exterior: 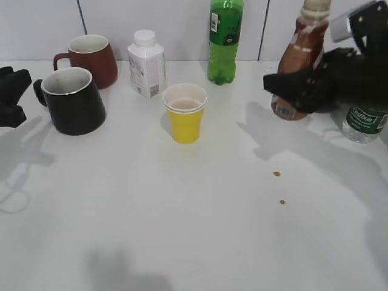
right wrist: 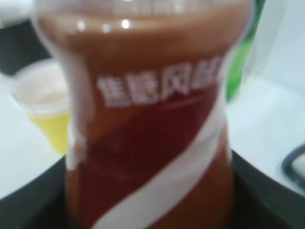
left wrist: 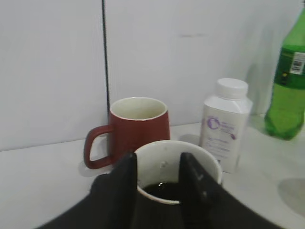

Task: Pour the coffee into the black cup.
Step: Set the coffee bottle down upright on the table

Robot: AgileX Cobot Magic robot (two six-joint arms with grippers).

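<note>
A white counter [exterior: 200, 236] holds drinks and cups. At the back right corner, the right claw [exterior: 290, 91] pinches the coffee bottle [exterior: 298, 60] around its lower body; the bottle is held up, tilted slightly. Near the left edge sits the black cup [exterior: 74, 100], dark liquid inside. The left claw [left wrist: 158, 183] is spread, its fingers [left wrist: 125, 186] just before the cup's rim. A red mug [exterior: 91, 57] stands behind it.

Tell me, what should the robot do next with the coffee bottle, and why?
Probably lower the coffee bottle onto the counter and let it go. The right gripper is already around the bottle's lower body, the bottle is held slightly tilted above the counter at the far right, and the cup sits far away on the left, beyond the yellow cup.
</note>
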